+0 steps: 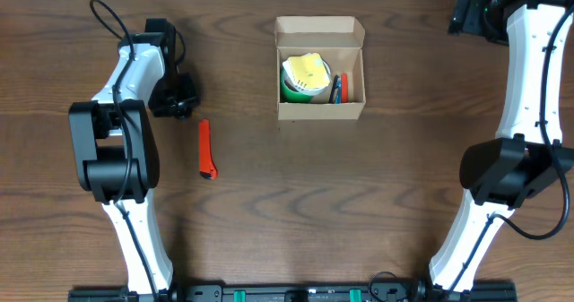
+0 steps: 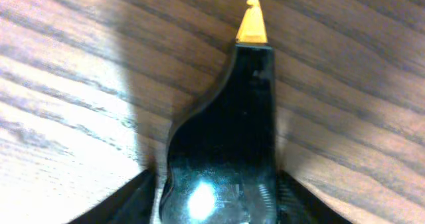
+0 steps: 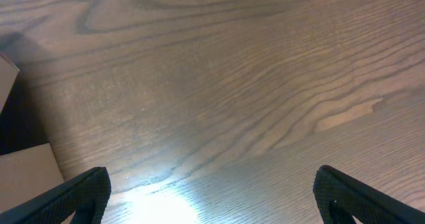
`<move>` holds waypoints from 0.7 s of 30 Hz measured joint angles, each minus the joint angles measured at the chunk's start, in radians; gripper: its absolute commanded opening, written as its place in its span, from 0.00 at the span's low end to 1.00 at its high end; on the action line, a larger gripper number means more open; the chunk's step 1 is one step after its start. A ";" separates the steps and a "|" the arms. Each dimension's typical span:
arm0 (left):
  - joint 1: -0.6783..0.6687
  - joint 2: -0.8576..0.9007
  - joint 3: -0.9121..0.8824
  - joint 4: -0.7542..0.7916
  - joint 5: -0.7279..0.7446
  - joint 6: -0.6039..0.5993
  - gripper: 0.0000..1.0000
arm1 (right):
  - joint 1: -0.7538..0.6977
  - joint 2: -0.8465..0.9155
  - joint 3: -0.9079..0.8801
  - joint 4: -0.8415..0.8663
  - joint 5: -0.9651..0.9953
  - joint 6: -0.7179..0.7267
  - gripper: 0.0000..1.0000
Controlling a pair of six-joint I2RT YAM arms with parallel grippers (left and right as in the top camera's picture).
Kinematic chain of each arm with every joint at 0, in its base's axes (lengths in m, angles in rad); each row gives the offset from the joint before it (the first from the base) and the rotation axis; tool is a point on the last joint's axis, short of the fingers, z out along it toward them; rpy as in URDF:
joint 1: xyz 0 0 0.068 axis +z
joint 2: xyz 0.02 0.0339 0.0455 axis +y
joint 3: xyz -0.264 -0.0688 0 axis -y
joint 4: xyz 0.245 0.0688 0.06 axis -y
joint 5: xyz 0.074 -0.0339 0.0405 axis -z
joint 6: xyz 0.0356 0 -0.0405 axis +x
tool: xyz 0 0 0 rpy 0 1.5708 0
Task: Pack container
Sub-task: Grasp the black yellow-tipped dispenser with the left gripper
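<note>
The container [image 1: 320, 112], a tan cardboard box with its flap lid open, stands at the back centre. It holds a yellow notepad [image 1: 307, 69], a green tape roll [image 1: 296, 91] and small red and blue items [image 1: 339, 89]. My left gripper [image 1: 177, 97] is low over the table at the left. In the left wrist view it [image 2: 216, 176] is closing on a glossy black tool with an orange tip [image 2: 229, 111] lying on the wood, a finger on each side. My right gripper [image 1: 468, 15] [image 3: 212, 197] stands wide open over bare wood at the back right.
An orange-red utility knife [image 1: 206, 148] lies on the table right of the left arm, in front of the left gripper. The box's corner [image 3: 23, 177] shows at the left edge of the right wrist view. The table is dark brown wood [image 1: 359, 185].
</note>
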 measured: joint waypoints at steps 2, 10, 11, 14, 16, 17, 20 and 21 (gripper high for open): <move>0.000 0.000 0.000 0.000 0.000 0.002 0.47 | 0.000 0.000 0.000 0.000 0.000 0.000 0.99; 0.001 0.000 0.000 -0.002 0.003 0.002 0.16 | 0.000 0.000 0.000 0.000 0.000 0.000 0.99; 0.001 0.000 0.000 -0.002 0.004 0.002 0.08 | 0.000 0.000 0.000 0.000 0.000 0.000 0.99; 0.001 0.000 0.000 -0.015 0.008 0.002 0.06 | 0.000 0.000 0.000 0.000 0.000 0.000 0.99; 0.001 0.000 0.001 -0.027 0.015 0.002 0.06 | 0.000 0.000 0.000 0.000 0.000 0.000 0.99; 0.001 0.000 0.001 -0.039 0.020 0.002 0.06 | 0.000 0.000 0.000 0.000 0.000 0.000 0.99; 0.001 0.002 0.006 -0.084 0.035 0.003 0.06 | 0.000 0.000 0.000 0.000 0.000 0.000 0.99; 0.001 0.008 0.016 -0.103 0.043 0.003 0.06 | 0.000 0.000 0.000 0.000 0.000 0.000 0.99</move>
